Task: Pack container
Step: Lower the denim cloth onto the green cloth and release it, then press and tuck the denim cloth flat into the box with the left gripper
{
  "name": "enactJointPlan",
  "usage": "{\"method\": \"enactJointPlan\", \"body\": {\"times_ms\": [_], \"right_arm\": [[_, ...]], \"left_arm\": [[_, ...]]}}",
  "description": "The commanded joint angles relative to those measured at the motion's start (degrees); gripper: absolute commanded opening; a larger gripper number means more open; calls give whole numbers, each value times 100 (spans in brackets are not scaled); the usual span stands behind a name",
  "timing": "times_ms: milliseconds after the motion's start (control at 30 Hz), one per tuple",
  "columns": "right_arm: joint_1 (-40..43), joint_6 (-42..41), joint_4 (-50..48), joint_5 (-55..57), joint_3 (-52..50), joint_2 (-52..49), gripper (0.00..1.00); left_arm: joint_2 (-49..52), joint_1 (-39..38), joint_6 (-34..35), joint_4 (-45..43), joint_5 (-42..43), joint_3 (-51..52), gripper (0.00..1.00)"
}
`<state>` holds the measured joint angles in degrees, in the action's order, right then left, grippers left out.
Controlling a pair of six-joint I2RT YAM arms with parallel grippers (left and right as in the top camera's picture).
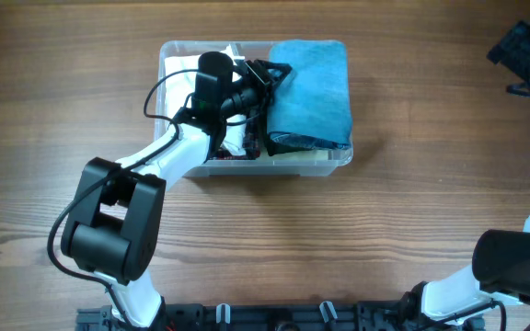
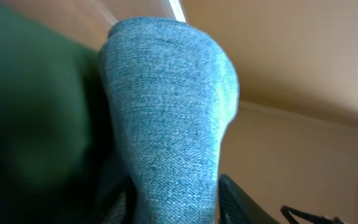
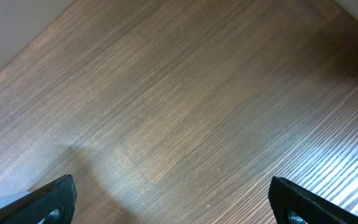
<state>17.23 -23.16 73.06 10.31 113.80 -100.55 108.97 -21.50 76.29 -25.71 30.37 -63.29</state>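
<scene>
1. 1 container (image 1: pixel 320 162) of clear plastic stands on the wooden table (image 1: pixel 403 230), at the far middle, with a long side facing the robot.
2. 1 folded blue cloth (image 1: pixel 313 87) fills its right half. White items (image 1: pixel 180 66) lie in the left half, partly hidden under the arm, so their count cannot be told. Any print on them is too small to read.
3. The left gripper (image 1: pixel 267 83) is above the container at the cloth's left edge. In the left wrist view, woven blue fabric bulges between its 2 fingers (image 2: pixel 234 198), which are opening.
4. The right gripper (image 3: pixel 173 199) hovers over bare wood at the far right, well apart from the container. Its 2 fingers are spread wide and hold nothing.
</scene>
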Motion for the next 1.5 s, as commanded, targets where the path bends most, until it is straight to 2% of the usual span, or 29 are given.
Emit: {"method": "enactJointPlan", "body": {"times_ms": [0, 300, 500, 600, 800, 933, 1167, 1333, 1400, 1467], "right_arm": [[-11, -90, -20, -28, 9, -61, 100], [-11, -90, -20, -28, 9, -61, 99], [-11, -92, -20, -28, 9, -61, 100], [-11, -90, -20, -28, 9, -61, 100], [-11, -90, -20, -28, 9, -61, 100], [-11, -90, -20, -28, 9, -61, 100], [-11, -92, -20, -28, 9, -61, 100], [-11, -92, -20, -28, 9, -61, 100], [-11, -90, -20, -28, 9, -61, 100], [-11, -90, -20, -28, 9, -61, 100]], "left_arm": [[-44, -61, -107, -389, 313, -35, 47], [-120, -46, -306, -428, 483, -35, 61], [-195, -13, -870, -345, 525, -35, 64], [-262, 94, -1231, 13, 538, -35, 66], [-420, 391, -2240, 931, 452, -35, 67], [-586, 627, -3150, 1572, 140, -35, 69], [-1034, 678, -4649, 1742, -116, -35, 76], [-1381, 380, -5458, 1740, -229, -37, 77], [-1427, 236, -5565, 1740, -310, -37, 75], [-1425, 17, -5799, 1722, -326, -37, 63]]}}
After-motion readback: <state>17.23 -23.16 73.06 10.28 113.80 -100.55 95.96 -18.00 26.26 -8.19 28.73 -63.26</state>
